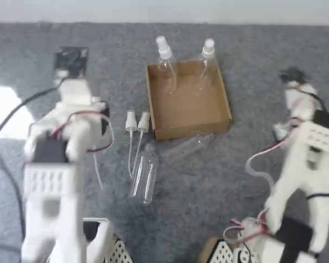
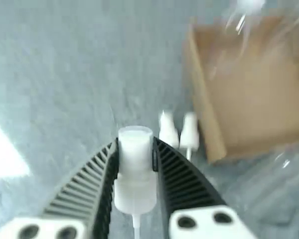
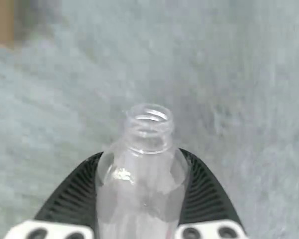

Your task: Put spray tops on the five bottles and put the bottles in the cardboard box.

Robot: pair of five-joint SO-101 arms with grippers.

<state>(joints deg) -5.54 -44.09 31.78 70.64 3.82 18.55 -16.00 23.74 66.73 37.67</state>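
- left gripper (image 2: 134, 145) pinches a spray top (image 2: 135, 167), cap end pointing out past the fingertips.
- right gripper (image 3: 142, 158) clamps a bottle (image 3: 148, 130) with its open neck outward; the two are well apart.

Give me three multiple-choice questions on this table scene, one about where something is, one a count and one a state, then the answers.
1. Where do the two loose spray tops lie?
A) on the carpet beside the cardboard box
B) inside the box
C) on top of a lying bottle

2. How many bottles stand in the box?
A) one
B) two
C) four

3. The bottle in the right tool is:
A) fitted with a spray top
B) lying on the carpet
C) open-necked, with no top

Answers:
1 A, as both tops lie on the carpet just outside the box wall.
2 B, as two capped bottles stand along its far side.
3 C, as the right wrist view shows its threaded neck bare.
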